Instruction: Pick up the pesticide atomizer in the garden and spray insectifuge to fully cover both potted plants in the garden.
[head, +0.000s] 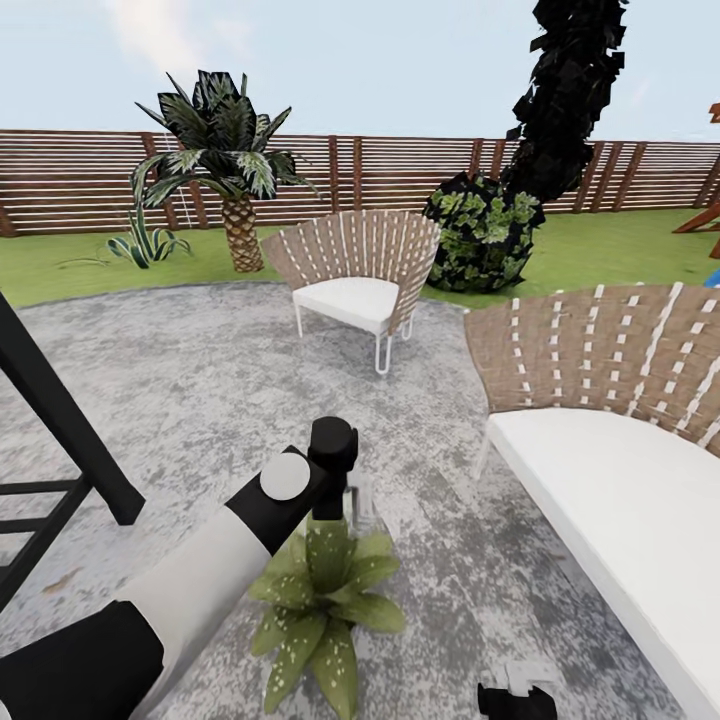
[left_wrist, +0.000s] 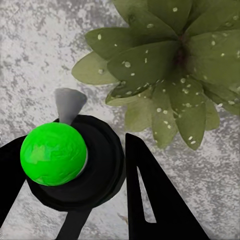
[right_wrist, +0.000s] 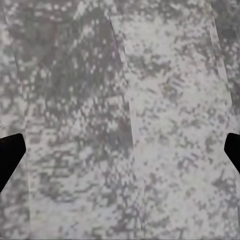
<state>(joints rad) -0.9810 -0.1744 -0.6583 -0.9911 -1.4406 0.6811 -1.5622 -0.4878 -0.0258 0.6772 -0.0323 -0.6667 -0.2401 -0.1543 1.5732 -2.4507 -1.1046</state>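
The robot stands on the round grey stone patio (head: 200, 380) in the garden. The left arm (head: 200, 590) reaches out low over the stone, and the left tool (left_wrist: 87, 185) sits just above one potted plant (head: 320, 610).

In the left wrist view, the left tool pinches a dark round thing with a bright green ball-like top, which looks like the pesticide atomizer (left_wrist: 70, 165). Its black fingers (left_wrist: 150, 200) press on both sides of it. A pale grey cone at its front points toward the stone just beside the leaves. The bottle's long axis runs about straight at the camera, so its length is hard to see. The potted plant (left_wrist: 170, 70) lies close ahead of it, with its spotted leaves spread flat.

The right tool (right_wrist: 120, 145) hangs over bare stone. Its two dark tips sit far apart at the sides, so it is spread wide.

To the right, a white seat with a woven back (head: 610, 470) stands near the plant. A second woven chair (head: 355, 285) is farther ahead. A black frame (head: 60, 430) stands at the left. Between them the stone is open. Grass (head: 60, 260), a palm (head: 225, 160) and a brown fence (head: 400, 170) lie beyond.
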